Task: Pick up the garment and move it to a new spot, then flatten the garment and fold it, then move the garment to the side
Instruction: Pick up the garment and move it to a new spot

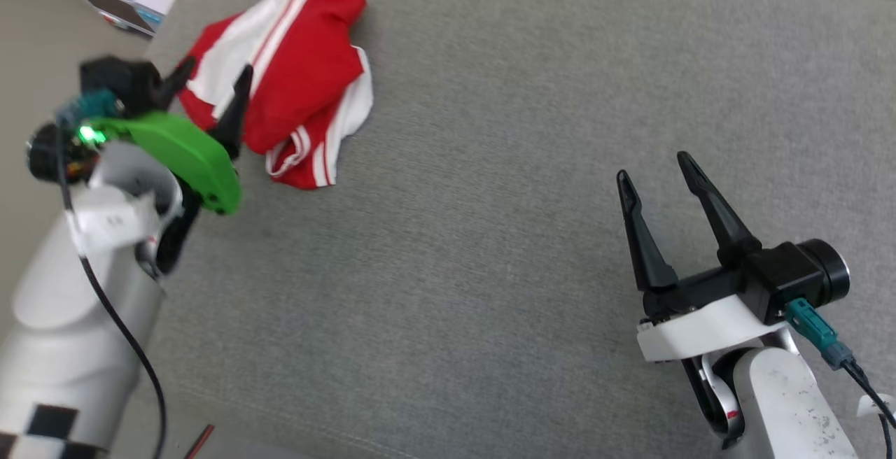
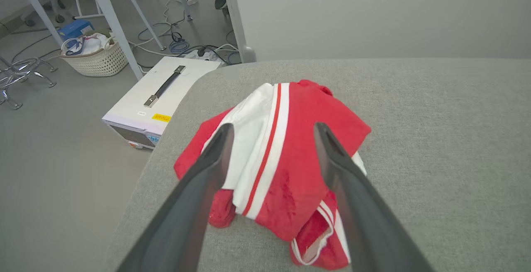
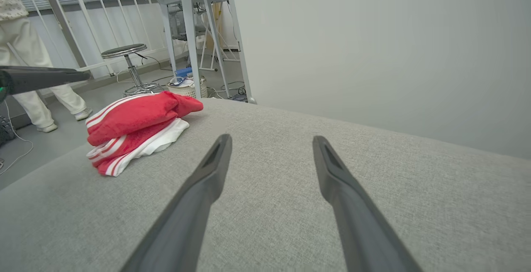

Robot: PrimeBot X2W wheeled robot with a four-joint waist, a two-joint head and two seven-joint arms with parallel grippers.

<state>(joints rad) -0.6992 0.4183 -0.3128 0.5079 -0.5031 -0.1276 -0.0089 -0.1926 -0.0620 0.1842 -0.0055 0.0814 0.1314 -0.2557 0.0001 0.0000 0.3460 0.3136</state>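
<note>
work on this job is right at the start. the garment (image 1: 294, 74) lies in a crumpled heap near the far left corner of the grey bench (image 1: 490, 235), close to the edge. it is bunched up, with red cloth, a white sleeve and stripy trim all mixed together, and no print shows. it is not lifted, not flat and not folded.

the left end effector (image 1: 218, 65) hangs just over the near side of the heap, spread wide. in the left wrist view its two dark fingers (image 2: 207, 168) stand one on each side of the white and red part. nothing is held between them, and i cannot tell if a tip touches the cloth. the right end effector (image 1: 652, 165) is well apart from the garment, over bare bench on the right, also wide and holding nothing.

so i think no step is done yet. the first pick up looks like the step in hand, and it looks like a job for the left arm. after that come the move to a new spot, the flattening, the folding and the move to the side.
</note>
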